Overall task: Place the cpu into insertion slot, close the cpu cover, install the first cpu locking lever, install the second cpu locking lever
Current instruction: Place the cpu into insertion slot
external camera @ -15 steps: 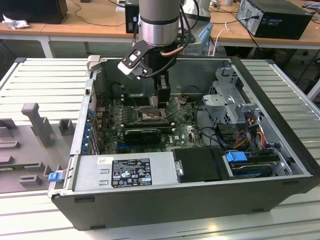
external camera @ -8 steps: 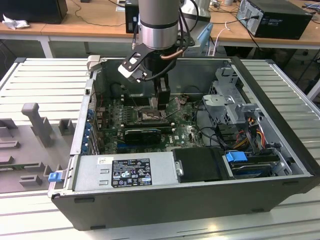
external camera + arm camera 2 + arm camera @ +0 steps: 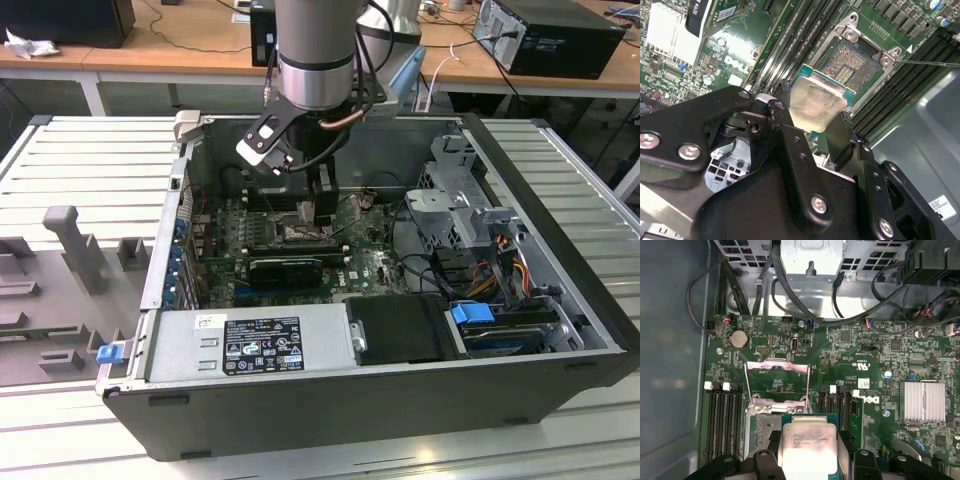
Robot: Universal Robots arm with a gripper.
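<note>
Our hand (image 3: pixel 814 116) is clamped on the cpu (image 3: pixel 816 100), hovering just over the insertion slot (image 3: pixel 852 67). It's step one, and we reckon seating it needs square, flat alignment.

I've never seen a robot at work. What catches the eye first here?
First, the thick grey robot arm reaching straight down into an open computer case. In the second wrist view its black gripper pinches the cpu, a shiny square chip, right by the insertion slot on the green circuit board.
</note>
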